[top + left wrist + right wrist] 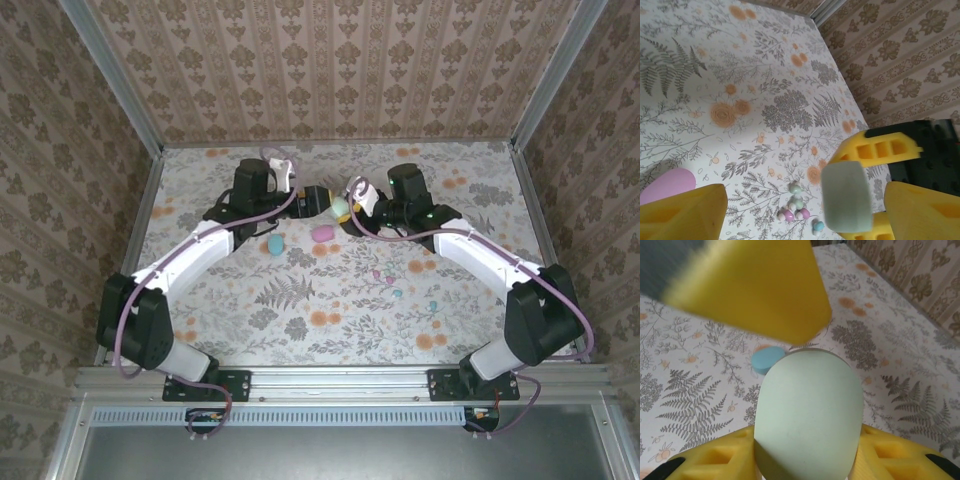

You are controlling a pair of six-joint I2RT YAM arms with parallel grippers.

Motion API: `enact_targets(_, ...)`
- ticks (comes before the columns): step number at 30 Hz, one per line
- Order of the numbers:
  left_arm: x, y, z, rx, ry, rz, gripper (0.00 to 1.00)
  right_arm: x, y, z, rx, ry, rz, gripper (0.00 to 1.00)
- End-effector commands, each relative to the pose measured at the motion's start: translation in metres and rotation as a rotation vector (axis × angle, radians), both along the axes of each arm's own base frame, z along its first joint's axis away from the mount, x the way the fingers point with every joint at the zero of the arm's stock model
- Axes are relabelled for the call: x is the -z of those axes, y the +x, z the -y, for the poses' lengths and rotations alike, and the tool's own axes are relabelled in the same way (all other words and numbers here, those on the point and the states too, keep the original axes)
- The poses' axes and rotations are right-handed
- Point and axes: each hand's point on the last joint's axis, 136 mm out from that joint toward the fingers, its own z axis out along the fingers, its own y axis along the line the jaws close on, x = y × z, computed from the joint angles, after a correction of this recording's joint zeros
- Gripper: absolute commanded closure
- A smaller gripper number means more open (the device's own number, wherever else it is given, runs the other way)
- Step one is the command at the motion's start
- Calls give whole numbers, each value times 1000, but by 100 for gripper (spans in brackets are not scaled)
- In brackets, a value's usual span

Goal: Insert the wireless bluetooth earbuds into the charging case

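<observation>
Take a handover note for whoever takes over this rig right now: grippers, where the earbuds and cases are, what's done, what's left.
Right gripper: shut on the mint case, held off the table.
Left gripper: open, straddling that case.
Earbuds: loose on the table, right of centre.
Pink case and blue case lie left of them.
Done: mint case picked up.
Left: get the buds seated in it.
</observation>
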Motion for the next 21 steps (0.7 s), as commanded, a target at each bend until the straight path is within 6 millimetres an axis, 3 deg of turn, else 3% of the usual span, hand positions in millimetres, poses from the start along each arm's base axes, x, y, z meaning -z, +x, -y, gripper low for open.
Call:
enact_targets(1,-17,-5,13,50,-40,-9,20,-15,-6,-5,-24,39,46,57)
enact_targets(8,-15,-5,21,73,-44,-25,32,-14,-6,-6,-7,36,56,57)
enact_targets(18,-13,-18,25,129,-49,-55,35,-18,3,-4,55,37,75,57)
enact_targets(21,-13,-19,26,134,-53,-57,40,-19,3,-4,58,40,81,57)
